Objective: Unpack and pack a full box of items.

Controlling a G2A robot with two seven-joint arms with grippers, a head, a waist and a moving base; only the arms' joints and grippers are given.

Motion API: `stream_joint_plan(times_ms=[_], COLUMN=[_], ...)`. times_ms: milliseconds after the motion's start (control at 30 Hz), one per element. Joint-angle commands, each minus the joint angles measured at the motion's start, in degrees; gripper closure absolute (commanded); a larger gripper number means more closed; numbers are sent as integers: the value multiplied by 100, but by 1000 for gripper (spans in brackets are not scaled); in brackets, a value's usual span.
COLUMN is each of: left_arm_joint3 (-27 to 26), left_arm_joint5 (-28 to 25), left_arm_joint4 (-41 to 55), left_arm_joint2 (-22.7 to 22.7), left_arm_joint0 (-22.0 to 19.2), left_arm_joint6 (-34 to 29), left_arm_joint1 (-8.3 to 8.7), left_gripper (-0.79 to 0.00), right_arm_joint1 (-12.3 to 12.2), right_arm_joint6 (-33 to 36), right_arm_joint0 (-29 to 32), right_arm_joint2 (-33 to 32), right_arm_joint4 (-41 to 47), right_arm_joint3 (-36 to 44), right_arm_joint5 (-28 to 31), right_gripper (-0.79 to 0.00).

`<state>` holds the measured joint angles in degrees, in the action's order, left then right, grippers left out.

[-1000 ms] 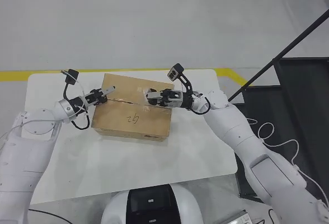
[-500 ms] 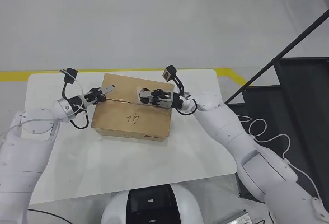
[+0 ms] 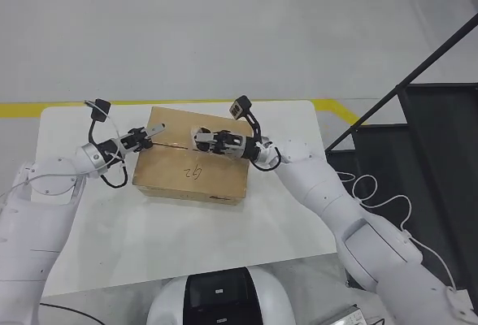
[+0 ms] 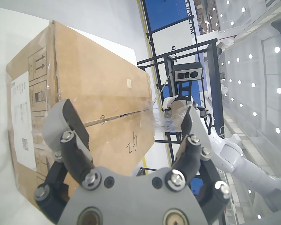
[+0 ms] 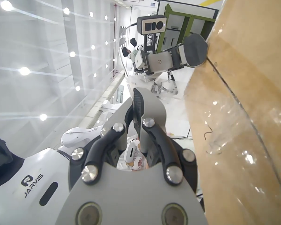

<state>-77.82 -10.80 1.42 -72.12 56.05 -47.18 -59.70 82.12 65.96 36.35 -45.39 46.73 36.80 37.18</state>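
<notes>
- Brown cardboard box (image 3: 192,166) (image 4: 96,83) (image 5: 248,94): on the white table (image 3: 182,244), at the middle of its far edge, flaps down, centre seam running along the top; handwritten mark on the near flap; white label (image 4: 20,108) on the end toward the table's left edge.
- Clear packing tape (image 4: 155,118): part lifted off the seam, crumpled, stretching from the box top to the right gripper; the rest flat and glossy over the seam.
- Left gripper (image 3: 159,129) (image 4: 128,120): at the box's left end, level with the seam; 2 fingers spread wide, nothing between them; 1 pad against the box's top edge, seen in the right wrist view.
- Right gripper (image 3: 198,140) (image 5: 137,104) (image 4: 171,111): above the box top, near the seam's middle; fingers pressed together, pinching the lifted tape.
- Yellow floor line (image 3: 11,110): beyond the table's far edge.
- Black metal staircase (image 3: 434,138): off the table's right edge.
</notes>
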Motion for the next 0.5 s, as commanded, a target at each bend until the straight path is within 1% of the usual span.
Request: stream_joint_plan(times_ms=[0, 133, 233, 467], left_arm_joint3=[13, -8, -94, -483], left_arm_joint5=[-43, -102, -155, -229], left_arm_joint4=[104, 169, 203, 310], left_arm_joint2=[-37, -171, -352, -940], left_arm_joint0=[8, 41, 121, 482], left_arm_joint6=[18, 169, 368, 712], left_arm_joint1=[0, 14, 37, 125], left_gripper=[-785, -785, -785, -785], right_arm_joint1=[30, 99, 147, 237], right_arm_joint6=[-38, -190, -317, -404], right_arm_joint0=[-17, -41, -70, -137], right_arm_joint2=[39, 100, 129, 89], right_arm_joint4=[-110, -281, -427, -476], right_arm_joint3=[-120, -261, -343, -461], right_arm_joint5=[-78, -82, -25, 70], right_gripper=[0, 0, 0, 0])
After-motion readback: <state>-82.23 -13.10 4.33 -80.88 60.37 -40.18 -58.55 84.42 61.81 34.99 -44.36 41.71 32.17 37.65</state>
